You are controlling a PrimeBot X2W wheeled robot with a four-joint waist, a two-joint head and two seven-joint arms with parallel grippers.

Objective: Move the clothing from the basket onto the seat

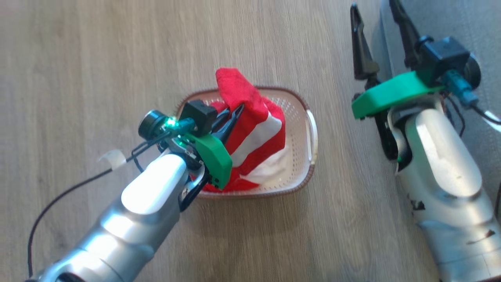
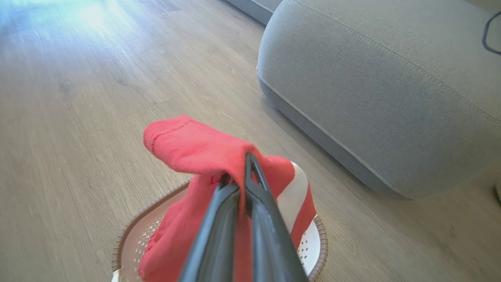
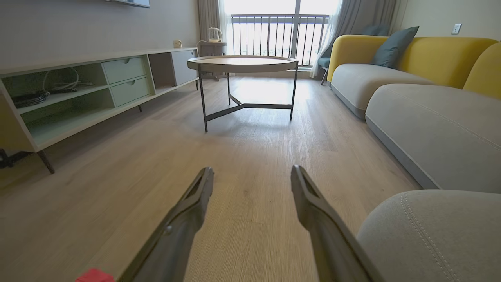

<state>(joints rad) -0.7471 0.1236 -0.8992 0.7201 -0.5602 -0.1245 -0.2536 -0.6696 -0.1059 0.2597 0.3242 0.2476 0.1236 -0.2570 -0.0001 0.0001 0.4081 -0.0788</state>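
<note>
The left pincer (image 1: 238, 111) is closed on the clothing (image 1: 254, 121). In the left wrist view its two dark fingers (image 2: 219, 227) are seen pressed together, with a fold of red fabric pinched between them near the tips. The clothing (image 2: 188, 145) is drawn up into a peak at the pincer, and one red end is flopped over beyond the fingertips. The lower part, red with broad white stripes, hangs below the pincer into the basket (image 1: 299, 100).

How much fabric rests on the basket's bottom cannot be made out: the near side is covered by the left arm and its green bracket, and most of the inside is hidden by the garment. In the left wrist view the basket (image 2: 321, 239) is cut off by the bottom edge. It stands on the wooden floor (image 1: 78, 58), directly beneath the left pincer.

The right pincer (image 1: 373, 5) is held wide, with nothing between its fingers. One fingertip is cut off by the top edge of the head view. The seat (image 1: 450, 19) lies just beside this pincer, on its right, and is partly hidden behind the right arm. From the left pincer the seat (image 2: 391, 78) is seen ahead and to the right, apart from the basket, its far side cut off. A small red patch (image 3: 94, 276) at the bottom edge of the right wrist view is too cropped to be identified.
</note>
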